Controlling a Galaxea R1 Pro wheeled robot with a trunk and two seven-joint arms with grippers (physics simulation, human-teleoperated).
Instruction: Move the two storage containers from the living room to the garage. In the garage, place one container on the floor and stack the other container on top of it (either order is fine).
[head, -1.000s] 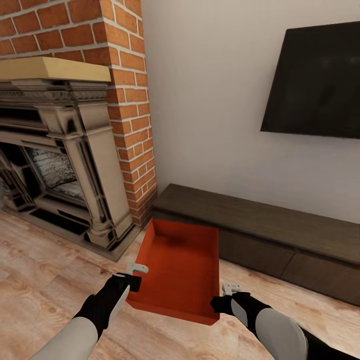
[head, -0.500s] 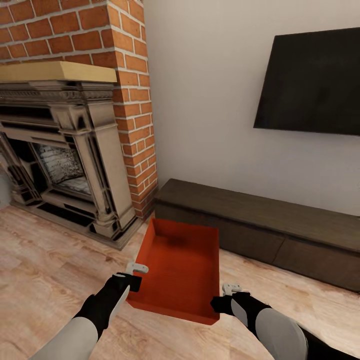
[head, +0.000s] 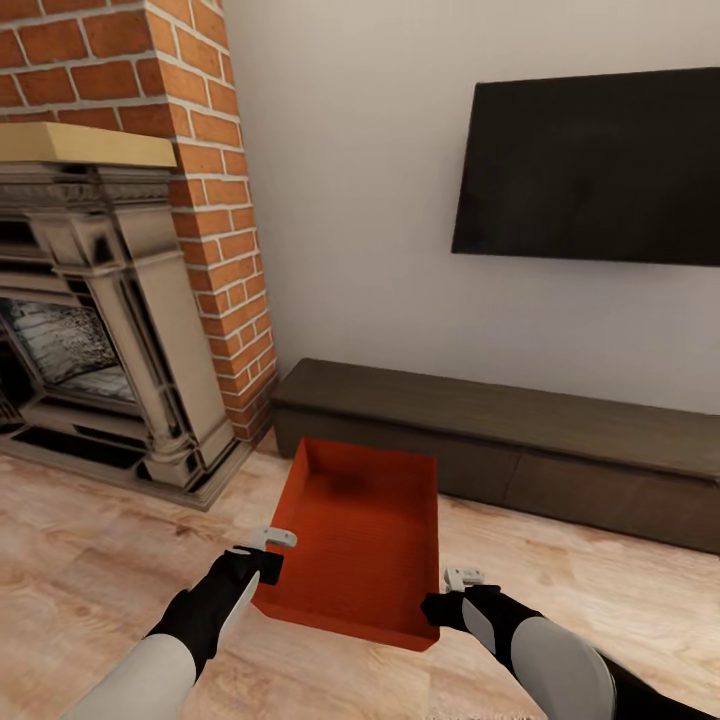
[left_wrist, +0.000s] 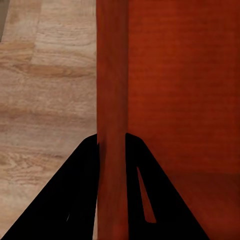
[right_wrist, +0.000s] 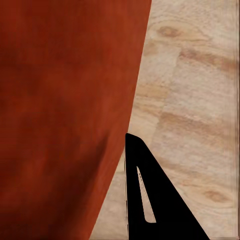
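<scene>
The left gripper (head: 262, 566) is down low by the robot's body, at the near left corner of the storage container (head: 362, 540). From the left wrist camera you can see its two black fingers (left_wrist: 75, 195) sitting on either side of the thin red wall of the bin (left_wrist: 150, 90), one outside and one inside, pinching that wall between them.

The right gripper (head: 440, 605) is at the near right corner of the same bin. From the right wrist camera one black finger (right_wrist: 150, 200) shows on the outside of the red wall (right_wrist: 65, 110). The other finger is hidden behind the wall, so the jaws look to be pinching that wall too.

The bin is held up between both arms, right in front of the robot (it is orange-red, open on top, with nothing inside). It hangs over the pale wood floor (head: 90, 560) of the living room.

Past the bin, a long dark low cabinet (head: 500, 450) runs along the grey wall (head: 350, 180). To the left is a red-brick fireplace (head: 200, 200) with a carved stone frame (head: 130, 330) and a light wooden shelf (head: 80, 145) on top. High on the wall, to the right, hangs a black TV (head: 590, 165).
</scene>
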